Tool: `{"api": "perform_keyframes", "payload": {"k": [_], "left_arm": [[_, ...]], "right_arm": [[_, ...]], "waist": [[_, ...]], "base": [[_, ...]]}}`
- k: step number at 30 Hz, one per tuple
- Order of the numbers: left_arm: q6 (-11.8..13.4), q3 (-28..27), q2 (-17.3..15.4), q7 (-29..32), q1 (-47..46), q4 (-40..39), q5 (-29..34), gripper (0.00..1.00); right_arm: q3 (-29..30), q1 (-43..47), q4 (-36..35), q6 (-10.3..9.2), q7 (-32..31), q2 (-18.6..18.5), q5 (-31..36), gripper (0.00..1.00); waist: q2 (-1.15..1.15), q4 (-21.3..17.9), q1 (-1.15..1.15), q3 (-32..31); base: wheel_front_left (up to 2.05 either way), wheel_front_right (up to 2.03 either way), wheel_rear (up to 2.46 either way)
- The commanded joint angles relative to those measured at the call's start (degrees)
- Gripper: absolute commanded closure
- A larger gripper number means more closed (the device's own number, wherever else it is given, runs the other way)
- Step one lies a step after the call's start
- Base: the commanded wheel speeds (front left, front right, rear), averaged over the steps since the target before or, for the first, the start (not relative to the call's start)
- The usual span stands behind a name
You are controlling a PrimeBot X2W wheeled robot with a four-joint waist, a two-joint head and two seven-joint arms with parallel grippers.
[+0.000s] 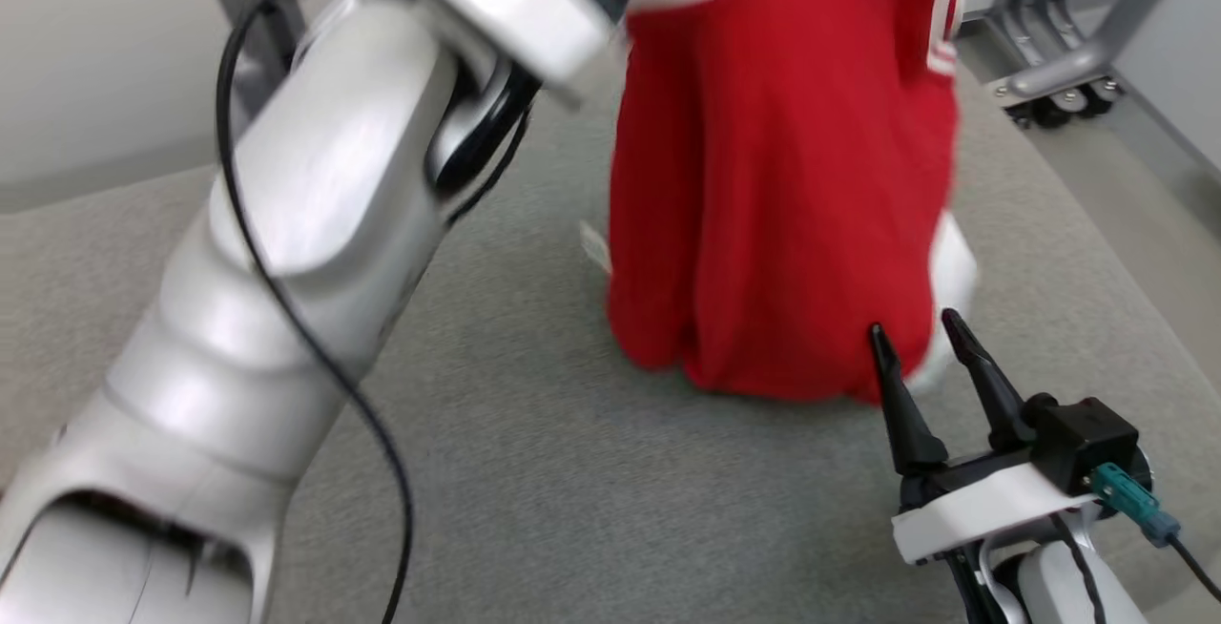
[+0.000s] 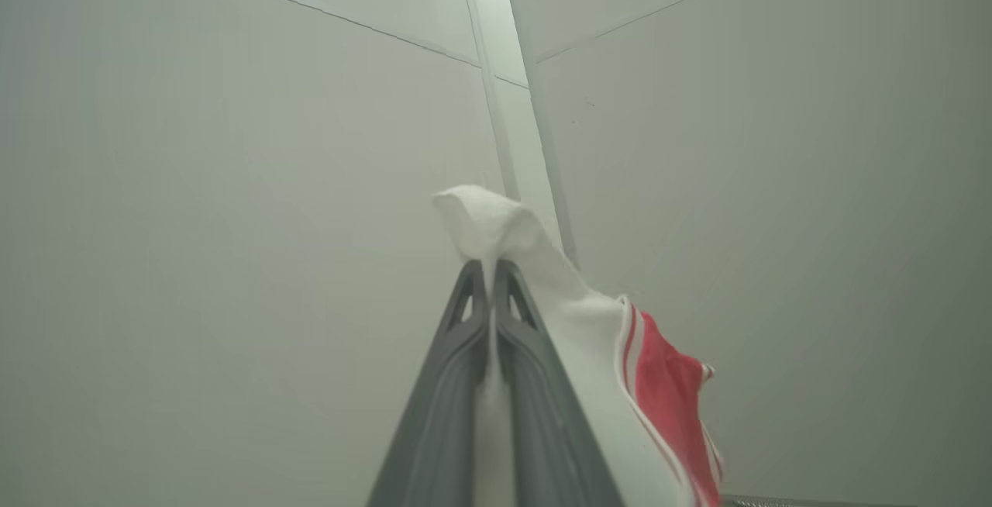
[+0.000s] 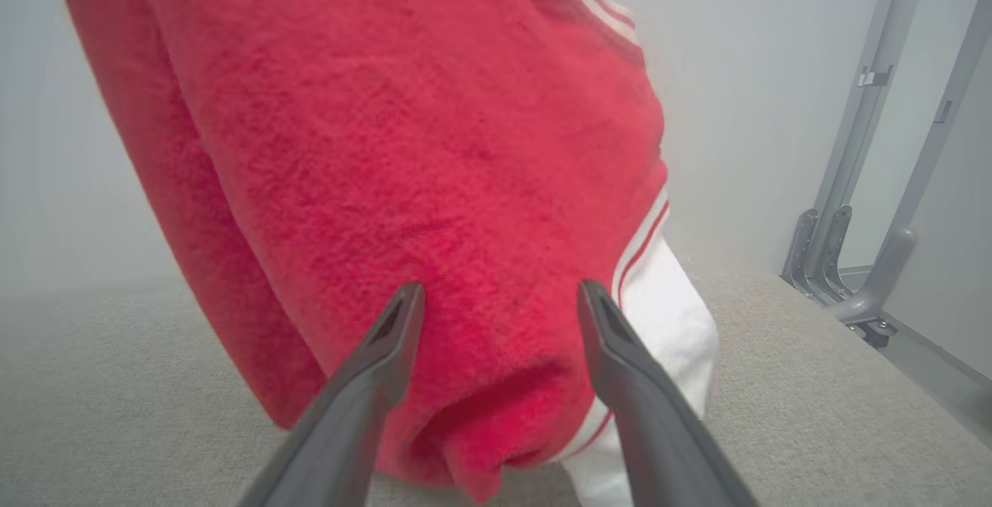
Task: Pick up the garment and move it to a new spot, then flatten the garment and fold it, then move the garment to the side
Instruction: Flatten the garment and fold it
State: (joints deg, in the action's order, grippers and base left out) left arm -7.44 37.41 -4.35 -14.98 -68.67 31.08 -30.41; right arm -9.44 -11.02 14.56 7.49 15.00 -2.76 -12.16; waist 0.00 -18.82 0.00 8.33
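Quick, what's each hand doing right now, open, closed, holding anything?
Left hand: closed, holding the red and white fleece garment by a white edge.
Right hand: open, at the garment's lower end, gripping nothing.

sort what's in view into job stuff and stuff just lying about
Job: red garment; left gripper, shut on its white edge; right gripper, open at its lower end; grey surface below.
Lying about: wheeled metal frame; wall panels.

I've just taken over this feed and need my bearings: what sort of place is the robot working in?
Probably a lab or test room rather than a home: plain pale wall panels, a grey fabric-covered work surface under the hanging red-and-white garment, and a grey metal frame on caster wheels.
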Motion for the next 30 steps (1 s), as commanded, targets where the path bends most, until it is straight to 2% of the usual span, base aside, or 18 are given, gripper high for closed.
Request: {"api": "perform_keyframes", "payload": {"k": [1,3,9,11,12,15,17,22,28,29,30], "left_arm": [[-0.02,-0.78,-1.59,-0.18,2.87,-0.66,-0.31,1.0],[-0.02,-2.49,-3.03,-0.18,8.23,-2.6,-0.55,1.0],[1.0,-12.9,-6.33,-0.18,25.35,-8.95,0.03,1.0],[1.63,-16.6,-7.27,-0.18,30.75,-11.63,1.19,1.0],[1.96,-20.32,-7.65,-0.18,35.75,-14.05,2.09,1.0],[3.11,-25.66,-8.6,-0.19,41.65,-16.63,4.91,1.0],[3.93,-28.99,-9.01,-0.19,44.05,-17.7,6.88,1.0],[2.59,-35.98,-9.18,-0.19,45.37,-17.25,9.42,1.0],[1.83,-41.67,-9.89,-0.18,43.06,-13.37,13.83,1.0],[2.08,-42.16,-10.04,-0.18,42.9,-12.29,14.74,0.89],[2.68,-42.9,-10.22,-0.18,42.63,-11.13,15.56,0.63]], "right_arm": [[0.59,0.43,-0.26,0.01,0.4,-0.26,0.33,0.0],[1.7,0.94,-0.47,0.01,0.4,-0.28,0.73,0.0],[4.0,1.44,-1.2,0.01,0.4,-0.45,1.36,0.0],[4.36,1.2,-1.36,0.01,0.4,-0.63,1.44,0.0],[4.58,1.02,-1.54,0.01,0.4,-0.77,1.47,0.0],[4.63,1.38,-1.83,0.01,0.4,-0.97,1.59,0.0],[4.51,1.42,-1.86,0.01,0.4,-1.11,1.6,0.0],[4.23,0.98,-1.76,0.01,0.4,-1.18,1.7,0.0],[3.16,0.37,-1.24,0.01,0.4,-0.91,1.62,0.0],[3.06,0.34,-1.18,0.01,0.4,-0.89,1.54,0.0],[2.86,0.35,-1.07,0.01,0.4,-0.86,1.4,0.0]], "waist": [[0.0,2.0,0.0,0.72],[0.0,3.55,0.0,1.09],[0.0,6.95,0.0,1.63],[0.0,7.73,0.0,1.66],[0.0,8.55,0.0,1.7],[0.0,9.71,0.0,1.75],[0.0,10.28,0.0,1.87],[0.0,11.24,0.0,1.91],[0.0,10.67,0.0,1.37],[0.0,10.43,0.0,1.26],[0.0,10.15,0.0,1.15]], "base": [[0.0,0.0,0.0],[0.0,0.0,0.0],[0.0,0.0,0.0],[0.0,0.0,0.0],[0.0,0.0,0.0],[0.0,0.0,0.0],[0.0,0.0,0.0],[0.0,0.0,0.0],[0.0,0.0,0.0],[0.0,0.0,0.0],[0.0,0.0,0.0]]}}
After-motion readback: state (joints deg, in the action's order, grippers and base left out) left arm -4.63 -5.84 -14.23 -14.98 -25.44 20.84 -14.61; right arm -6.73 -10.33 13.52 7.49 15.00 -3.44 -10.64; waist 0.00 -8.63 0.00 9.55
